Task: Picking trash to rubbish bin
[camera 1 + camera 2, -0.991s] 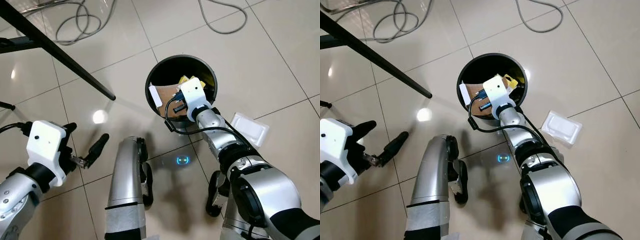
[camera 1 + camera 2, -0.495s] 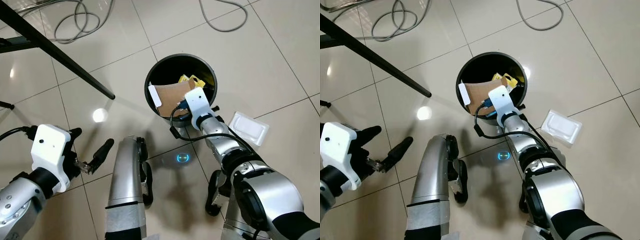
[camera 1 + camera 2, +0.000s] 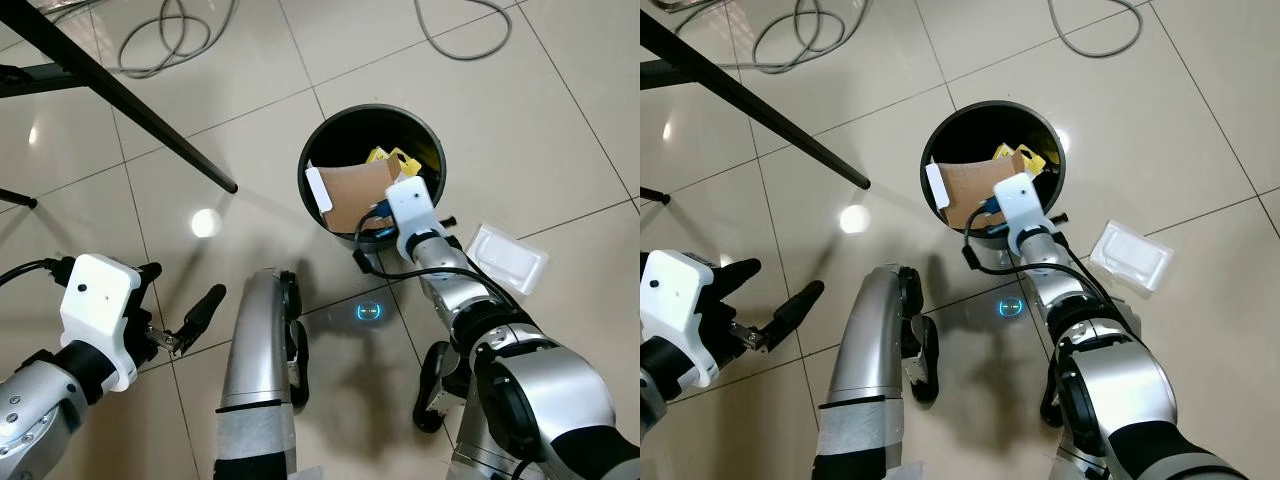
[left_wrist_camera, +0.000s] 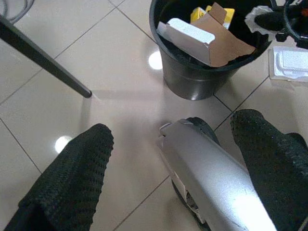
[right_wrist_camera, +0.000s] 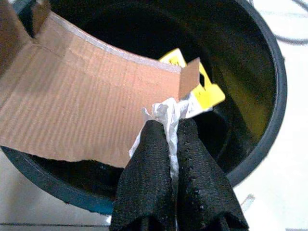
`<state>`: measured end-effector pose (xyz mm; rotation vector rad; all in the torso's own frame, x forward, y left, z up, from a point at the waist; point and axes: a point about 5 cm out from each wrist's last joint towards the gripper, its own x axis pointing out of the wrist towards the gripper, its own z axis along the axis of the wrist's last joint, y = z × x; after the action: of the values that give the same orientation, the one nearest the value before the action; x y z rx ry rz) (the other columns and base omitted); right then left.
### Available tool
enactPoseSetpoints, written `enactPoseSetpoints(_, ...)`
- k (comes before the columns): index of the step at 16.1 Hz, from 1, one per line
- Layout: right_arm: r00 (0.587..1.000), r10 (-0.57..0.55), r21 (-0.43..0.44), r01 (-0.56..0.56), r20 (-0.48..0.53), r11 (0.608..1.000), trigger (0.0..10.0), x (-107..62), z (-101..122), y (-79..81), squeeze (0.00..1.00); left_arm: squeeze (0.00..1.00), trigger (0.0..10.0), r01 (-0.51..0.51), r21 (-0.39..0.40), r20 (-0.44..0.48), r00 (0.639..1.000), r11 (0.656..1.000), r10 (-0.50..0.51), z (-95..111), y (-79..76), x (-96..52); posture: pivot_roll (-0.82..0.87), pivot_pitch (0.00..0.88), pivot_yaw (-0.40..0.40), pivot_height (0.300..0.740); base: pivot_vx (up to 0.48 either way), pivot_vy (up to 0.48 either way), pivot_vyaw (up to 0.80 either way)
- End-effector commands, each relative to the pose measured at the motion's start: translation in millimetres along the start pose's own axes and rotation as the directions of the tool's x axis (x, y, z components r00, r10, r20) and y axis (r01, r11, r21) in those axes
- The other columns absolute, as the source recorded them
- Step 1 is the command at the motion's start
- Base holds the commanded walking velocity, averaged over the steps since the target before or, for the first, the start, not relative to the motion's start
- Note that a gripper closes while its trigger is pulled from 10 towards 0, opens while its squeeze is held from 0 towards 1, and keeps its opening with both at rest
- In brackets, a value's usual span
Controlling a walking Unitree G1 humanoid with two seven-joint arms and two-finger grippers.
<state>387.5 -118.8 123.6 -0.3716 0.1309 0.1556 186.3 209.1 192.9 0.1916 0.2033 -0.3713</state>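
While pinched by right end effector (image 5: pixel 169 144), crinkled white plastic (image 5: pixel 168 111) over round black bin (image 5: pixel 269 96).

black bin (image 3: pixel 1053 190) holds brown cardboard (image 3: pixel 970 186) | right arm's wrist at rim | white tray (image 3: pixel 1130 256) on tiles beside

White tissue (image 5: pixel 169 118) above black bin (image 5: pixel 269 91) (pinched)

Light: bright, even, from overhead.
Glare: lamp spot on glossy floor (image 3: pixel 204 222).
Shadows: soft, under the bin (image 3: pixel 372 170).
Focus: eye views sharp; wrist-view fingers (image 4: pixel 72 179) sharp too.
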Motion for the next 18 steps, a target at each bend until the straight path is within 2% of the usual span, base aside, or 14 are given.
enactPoseSetpoints(1,0.996,0.031,0.033,-0.028,-0.084,0.999,10.0,-7.1,-23.3,14.2,0.00,0.00,10.0,-0.009,0.003,-0.026,1.000,1.000,0.009,-1.4,1.1,-6.0,0.49,0.632,0.212,0.524,0.000,0.000,0.00)
enactPoseSetpoints(3,0.996,0.032,0.037,-0.029,-0.089,0.999,10.0,-7.7,-24.4,17.0,0.00,0.00,10.0,-0.008,0.005,-0.030,1.000,1.000,0.008,-1.7,1.2,-6.6,0.49,0.632,0.212,0.524,0.000,0.000,0.00)
enactPoseSetpoints(9,0.989,0.019,0.145,0.003,-0.147,0.989,10.0,-9.3,-32.1,17.3,0.00,0.00,10.0,-0.005,0.009,-0.044,0.999,1.000,0.005,-1.7,1.9,-9.0,0.51,0.638,0.223,0.524,0.000,0.000,0.00)
enactPoseSetpoints(13,0.980,-0.017,0.229,0.062,-0.197,0.971,10.0,-10.6,-38.7,9.6,0.00,0.00,10.0,0.002,0.007,-0.051,0.999,1.000,-0.002,-2.5,0.9,-8.8,0.50,0.639,0.225,0.524,0.000,0.000,0.00)
enactPoseSetpoints(18,0.965,0.001,0.326,0.087,-0.261,0.941,10.0,-13.7,-48.7,10.7,0.00,0.00,10.0,0.010,0.005,-0.058,0.998,1.000,-0.009,-3.2,-0.4,-9.3,0.50,0.639,0.227,0.524,0.000,0.000,0.00)
